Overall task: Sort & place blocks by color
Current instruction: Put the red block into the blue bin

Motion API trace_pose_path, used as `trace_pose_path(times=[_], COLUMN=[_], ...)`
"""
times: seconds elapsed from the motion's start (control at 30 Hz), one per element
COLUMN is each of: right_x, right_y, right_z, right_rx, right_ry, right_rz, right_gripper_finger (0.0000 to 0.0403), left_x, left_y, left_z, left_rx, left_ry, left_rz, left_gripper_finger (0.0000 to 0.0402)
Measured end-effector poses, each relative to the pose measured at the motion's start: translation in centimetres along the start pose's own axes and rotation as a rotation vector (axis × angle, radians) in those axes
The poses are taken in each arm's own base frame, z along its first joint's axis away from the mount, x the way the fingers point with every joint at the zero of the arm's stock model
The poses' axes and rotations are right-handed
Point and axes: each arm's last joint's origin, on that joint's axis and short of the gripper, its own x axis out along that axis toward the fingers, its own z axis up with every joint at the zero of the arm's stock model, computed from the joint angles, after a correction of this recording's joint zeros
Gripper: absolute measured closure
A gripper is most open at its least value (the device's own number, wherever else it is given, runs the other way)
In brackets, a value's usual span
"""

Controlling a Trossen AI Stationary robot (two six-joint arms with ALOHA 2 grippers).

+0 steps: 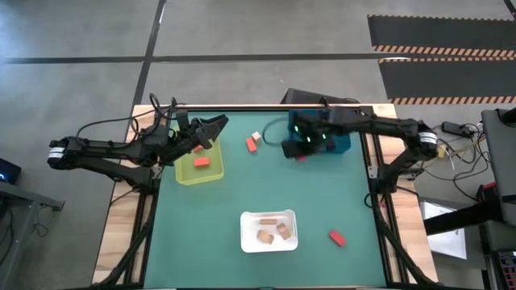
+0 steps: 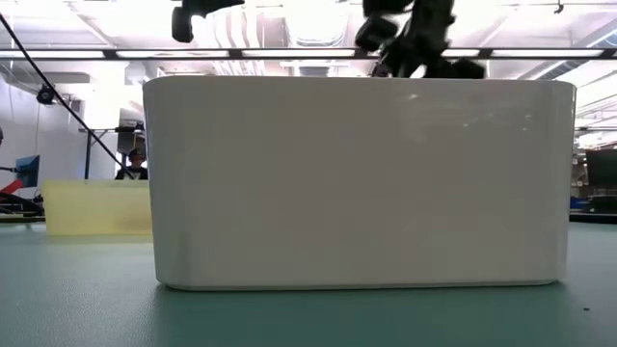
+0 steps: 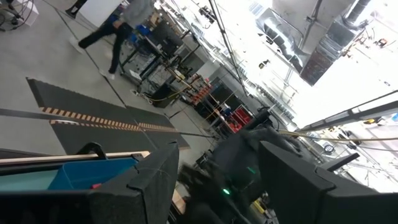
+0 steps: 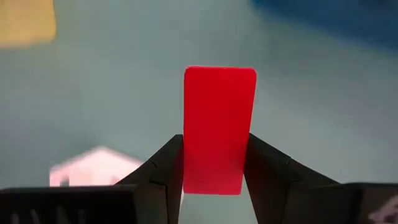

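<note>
The green table (image 1: 322, 201) is the largest thing in the high view, with wooden strips along its two sides and a wide bare stretch in the middle and near the front corners; on it stand three trays, one white tray (image 1: 269, 231) near the front centre, one yellow-green tray (image 1: 199, 170) at the left rear, and one blue tray (image 1: 342, 146) at the right rear, mostly covered by the right arm; in the low view the white tray's wall (image 2: 357, 183) fills nearly the whole picture, with the yellow-green tray (image 2: 96, 208) beyond it at the left; the right gripper (image 4: 214, 163) hangs at the blue tray's left edge, its two fingers pressed narrowly against the two sides of an upright red block (image 4: 219, 127), which stands out past the fingertips above the green surface; the left gripper (image 1: 208, 133) hovers over the rear edge of the yellow-green tray, its jaws standing apart with nothing between them, and its wrist view looks out across the room toward the blue tray (image 3: 74, 171); counting blocks in the high view: three tan blocks (image 1: 274, 229) lie in the white tray, two orange-red blocks lie in the yellow-green tray, one red block (image 1: 251, 145) and one pale block (image 1: 256, 136) lie just beside each other between the two rear trays, and one red block (image 1: 337, 238) lies alone on the open surface to the right of the white tray, well apart from every tray.
</note>
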Motion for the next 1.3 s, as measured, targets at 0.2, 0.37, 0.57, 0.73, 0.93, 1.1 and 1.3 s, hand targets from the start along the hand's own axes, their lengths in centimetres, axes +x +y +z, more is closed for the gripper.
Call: trace_pose_path(times=[0.2,0.37,0.57,0.73,0.93,1.1,1.3], right_x=[0.8,1.8,3.2,4.9,6.6,7.6,8.5], right_y=[-1.7,-4.0,-6.7,-8.3,-8.7,-8.9,-9.3], right_z=[6.2,10.7,14.3,16.3,17.6,18.0,18.1], right_rx=[0.076,0.186,0.257,0.282,0.271,0.267,0.256], right_ry=[-0.03,-0.006,0.06,0.117,0.139,0.152,0.15], right_rz=[-0.045,-0.052,-0.105,-0.16,-0.183,-0.205,-0.244], right_gripper_finger=[0.028,0.0279,0.028,0.0278,0.028,0.0278,0.0278], left_x=[0.0,0.0,0.0,0.0,0.0,0.0,0.0], left_y=[0.0,0.0,0.0,0.0,0.0,0.1,0.1], left_z=[0.0,0.0,0.0,0.0,0.0,-0.1,-0.1], left_rx=[0.001,0.001,0.001,0.002,0.003,0.005,0.005], left_ry=[0.001,0.001,0.002,0.004,0.005,0.007,0.007], left_rz=[0.0,0.0,-0.001,-0.002,0.0,0.001,0.002], left_gripper_finger=[0.0198,0.0198,0.0198,0.0198,0.0198,0.0198,0.0198])
